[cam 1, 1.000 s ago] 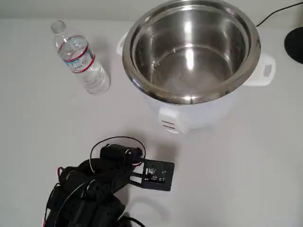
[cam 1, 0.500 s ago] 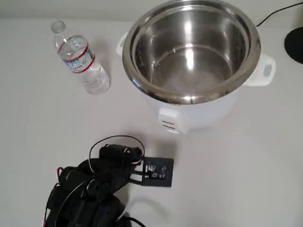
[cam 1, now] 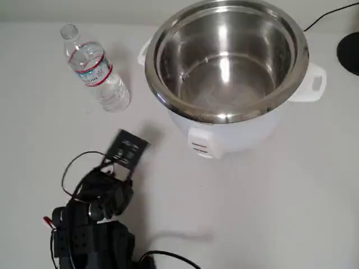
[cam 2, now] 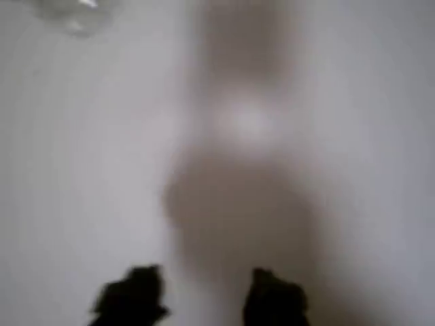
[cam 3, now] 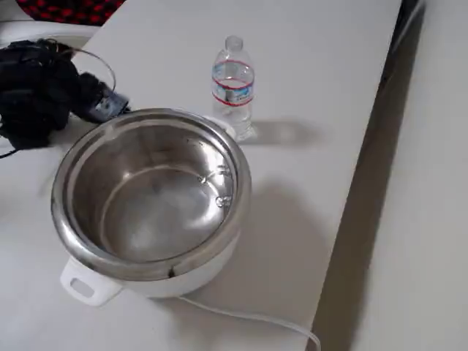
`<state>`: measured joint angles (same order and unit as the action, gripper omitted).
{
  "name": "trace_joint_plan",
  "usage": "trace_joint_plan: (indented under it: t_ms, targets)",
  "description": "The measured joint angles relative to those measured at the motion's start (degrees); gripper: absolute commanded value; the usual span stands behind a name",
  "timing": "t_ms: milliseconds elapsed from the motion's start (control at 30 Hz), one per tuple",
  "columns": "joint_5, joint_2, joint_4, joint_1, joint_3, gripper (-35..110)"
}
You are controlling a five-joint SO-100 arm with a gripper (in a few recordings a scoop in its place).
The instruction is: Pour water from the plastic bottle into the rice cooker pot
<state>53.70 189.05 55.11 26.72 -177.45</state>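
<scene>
White desk (cam 1: 291,196) carries everything. The large round stainless-steel rice cooker pot (cam 1: 168,92), seated in its white handled body, looks empty. Well apart from it stands the small clear ribbed plastic bottle (cam 1: 95,68) with a red, white and blue label band, upright, clear water (cam 1: 112,92) inside. The black end effector (cam 2: 200,299) hovers over bare desk, fingertips (cam 2: 132,295) spread, holding nothing. This appears to be the approach; next it must reach the bottle and close round its body.
</scene>
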Motion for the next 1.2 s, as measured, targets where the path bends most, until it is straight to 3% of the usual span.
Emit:
trace_joint_plan:
  t_ms: [167,333,467,733,967,1200]
  targets:
    - [5.54,-5.36,-20.30,0.18,-0.53,33]
    - [6.68,-33.49,-49.57,-0.53,3.52,34]
    - [5.19,-56.69,-62.84,-1.41,12.83,31]
    - [8.61,-78.05,-68.64,1.93,27.07,27]
    - [12.57,-84.37,-72.77,4.31,31.82,47]
    - [16.35,-93.52,-78.66,2.55,39.55,48]
